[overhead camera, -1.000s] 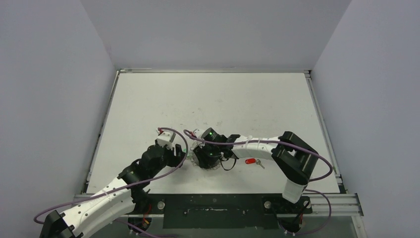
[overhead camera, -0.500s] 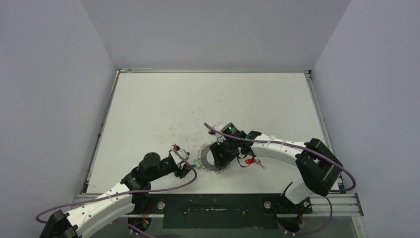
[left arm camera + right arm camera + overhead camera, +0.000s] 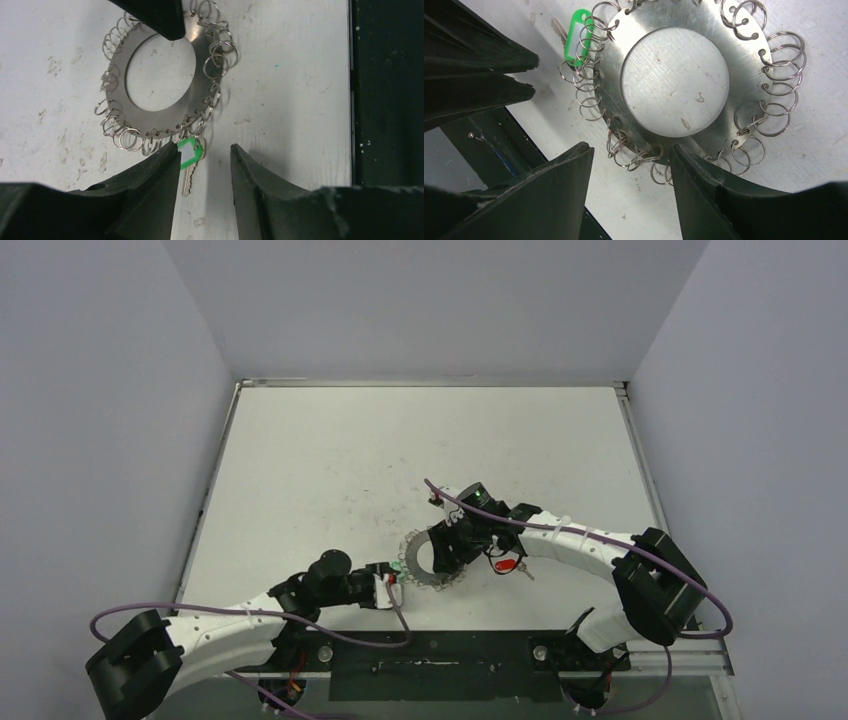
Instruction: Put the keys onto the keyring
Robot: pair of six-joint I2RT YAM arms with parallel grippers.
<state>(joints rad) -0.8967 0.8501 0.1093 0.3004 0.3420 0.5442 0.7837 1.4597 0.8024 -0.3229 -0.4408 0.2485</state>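
Note:
The keyring [image 3: 417, 567] lies flat near the table's front, with small wire loops all round its rim. In the left wrist view the keyring [image 3: 150, 122] has the green-tagged key [image 3: 190, 151] at its rim, and a loop seems to pass through the tag's hole. My left gripper [image 3: 204, 149] is open, and the tag lies just beyond its left fingertip. The right wrist view shows the keyring [image 3: 749, 85] and green key [image 3: 576, 35] too. My right gripper [image 3: 630, 150] is open, one fingertip over the ring's rim. The red-tagged key [image 3: 508, 565] lies loose to the right.
The black rail [image 3: 430, 650] along the table's near edge runs close behind the left gripper and appears as a dark strip [image 3: 385, 100] in the left wrist view. Purple cables [image 3: 560, 530] loop over both arms. Grey walls enclose the table on three sides.
My left gripper has drawn back toward the near edge and narrowed a little. My right gripper has shifted right off the keyring's middle and opened wider. The ring and green key now show.

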